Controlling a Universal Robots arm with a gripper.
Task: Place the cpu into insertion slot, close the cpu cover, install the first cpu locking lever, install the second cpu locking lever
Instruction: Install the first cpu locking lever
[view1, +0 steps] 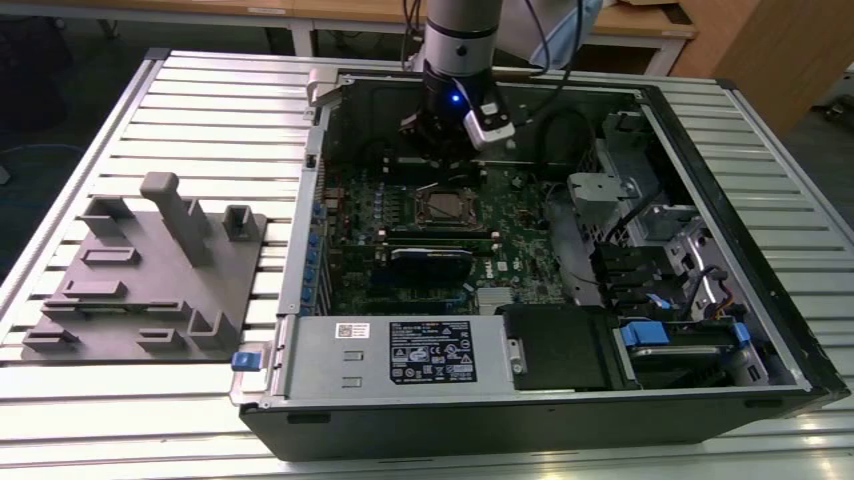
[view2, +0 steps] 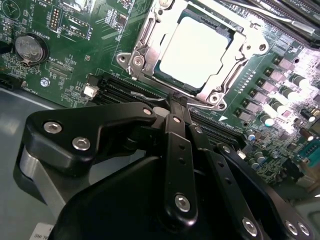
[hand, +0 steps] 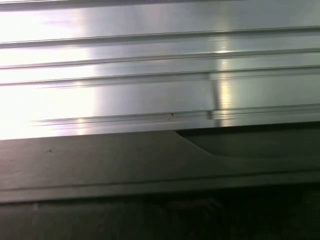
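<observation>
Exterior view's left: 1 grey fixture plate (view1: 147, 275) on the slatted table (view1: 200, 110), set clear of the work. Middle: 1 open pc case (view1: 787, 380) lies on its side so the motherboard (view1: 527, 250) faces up for the arm. 1 gripper (view1: 443, 160) hangs low over the board, just beside the socket on its far side, prob to work at that edge. In the second wrist view its fingers are pressed together w/ nothing seen pinched. 1 cpu (view2: 195, 50) sits in the socket and 1 cpu cover (view2: 250, 45) lies flat around it, framing its edges to hold it down, so cpu looks placed & cover shut. 1 thin lever rod (view2: 144, 31) runs along a socket side, can't tell if hooked. 1 coin battery (view2: 30, 47) on the board. Exterior view's right: drive bays (view1: 667, 250)
</observation>
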